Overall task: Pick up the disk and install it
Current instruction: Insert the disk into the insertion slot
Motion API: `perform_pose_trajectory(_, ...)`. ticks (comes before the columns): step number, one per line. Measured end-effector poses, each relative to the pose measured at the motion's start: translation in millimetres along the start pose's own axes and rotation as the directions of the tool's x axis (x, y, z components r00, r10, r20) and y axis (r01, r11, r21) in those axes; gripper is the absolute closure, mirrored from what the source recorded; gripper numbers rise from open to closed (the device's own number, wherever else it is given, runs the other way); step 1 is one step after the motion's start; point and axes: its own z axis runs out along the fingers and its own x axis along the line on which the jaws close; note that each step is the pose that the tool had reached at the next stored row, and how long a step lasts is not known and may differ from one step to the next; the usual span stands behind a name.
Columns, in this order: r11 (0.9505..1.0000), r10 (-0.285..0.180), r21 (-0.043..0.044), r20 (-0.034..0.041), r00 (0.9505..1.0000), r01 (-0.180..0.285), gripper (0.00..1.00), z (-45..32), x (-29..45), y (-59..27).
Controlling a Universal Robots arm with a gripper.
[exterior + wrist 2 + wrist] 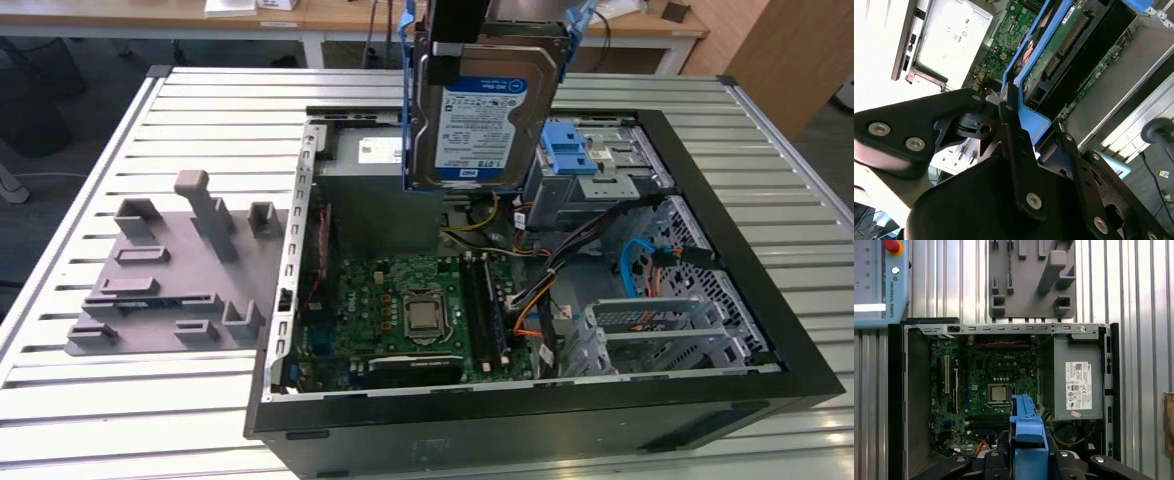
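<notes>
Shut firmly on the blue side rail, the tool [1004, 102] holds the disk [478, 110] upright above the far side of the open computer case [534, 425] on the desk [200, 100]. A clean install likely means squaring it with the drive cage [607, 170], clear of loose cables [625, 262].

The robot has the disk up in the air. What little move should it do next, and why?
Probably a short slide toward the exterior view's right. The gripper is shut on the disk, which hangs upright above the open computer case. The metal drive cage with the blue latch sits just to that side of it, so the disk seems not yet lined up.
</notes>
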Motion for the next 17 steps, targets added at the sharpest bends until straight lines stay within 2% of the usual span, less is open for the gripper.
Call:
perform_pose_trajectory(7, 1.0000, 0.000, 0.0000, 0.0000, 1.0000, 0.000, 0.64, 0.4, 10.5, -2.5)
perform_pose_trajectory(17, 1.0000, 0.000, 0.0000, -0.0008, 1.0000, 0.000, 0.64, 1.1, 36.0, -3.5)
